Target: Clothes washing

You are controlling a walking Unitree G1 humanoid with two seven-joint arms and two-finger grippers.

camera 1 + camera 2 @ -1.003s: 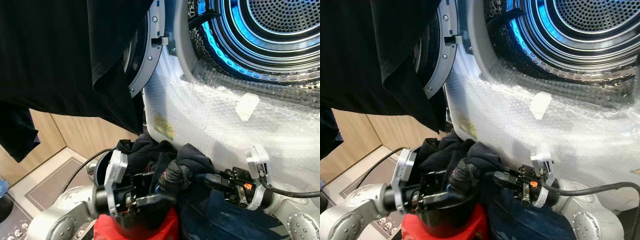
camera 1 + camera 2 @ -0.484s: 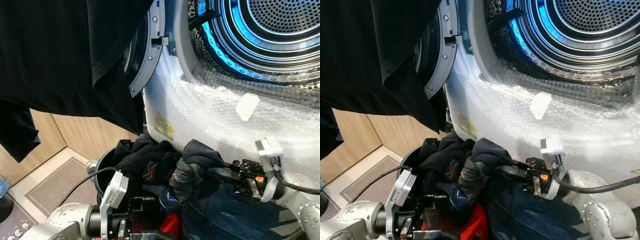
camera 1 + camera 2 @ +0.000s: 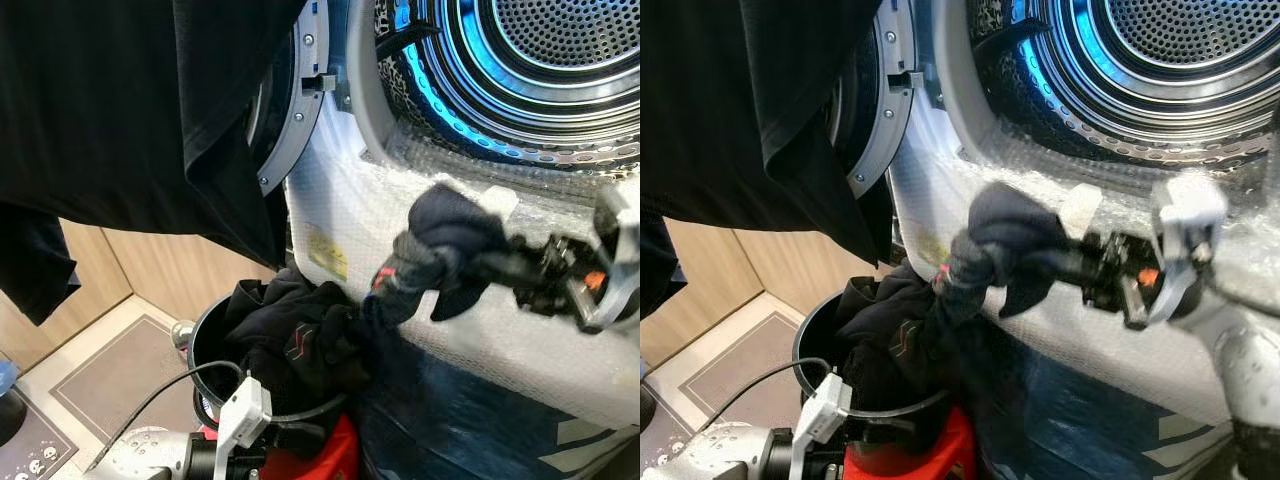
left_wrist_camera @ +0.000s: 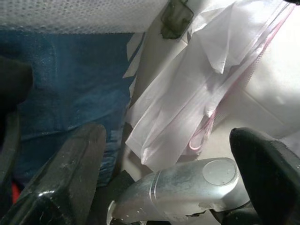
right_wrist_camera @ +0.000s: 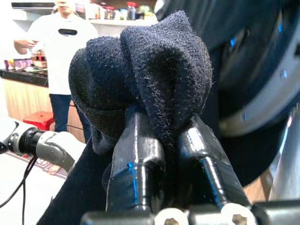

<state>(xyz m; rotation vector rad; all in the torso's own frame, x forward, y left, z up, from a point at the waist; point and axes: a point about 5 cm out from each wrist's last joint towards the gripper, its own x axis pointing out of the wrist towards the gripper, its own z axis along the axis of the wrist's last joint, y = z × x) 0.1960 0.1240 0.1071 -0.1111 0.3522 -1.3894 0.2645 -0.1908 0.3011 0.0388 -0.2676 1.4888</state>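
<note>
Gripping a bunched dark navy garment (image 3: 445, 245), my right gripper (image 3: 505, 268) holds it raised in front of the washer's bubble-wrapped front panel (image 3: 440, 330), just below the open drum (image 3: 530, 70). In my right wrist view both black fingers (image 5: 136, 164) are pinched tight on the fuzzy fabric. From my grip the cloth trails down and to my left into the black laundry bucket (image 3: 205, 345), where more dark clothes (image 3: 290, 335) are heaped. Above and left of the gripper, the round washer door (image 3: 295, 100) stands open with a black shirt (image 3: 110, 120) hanging across it. My left gripper (image 4: 164, 159) is low beside the bucket, fingers spread apart on nothing, facing blue fabric (image 4: 70, 84) and a clear plastic bag (image 4: 197, 93). Behind the held garment, a person in a white top (image 5: 61, 51) stands by a counter.
</note>
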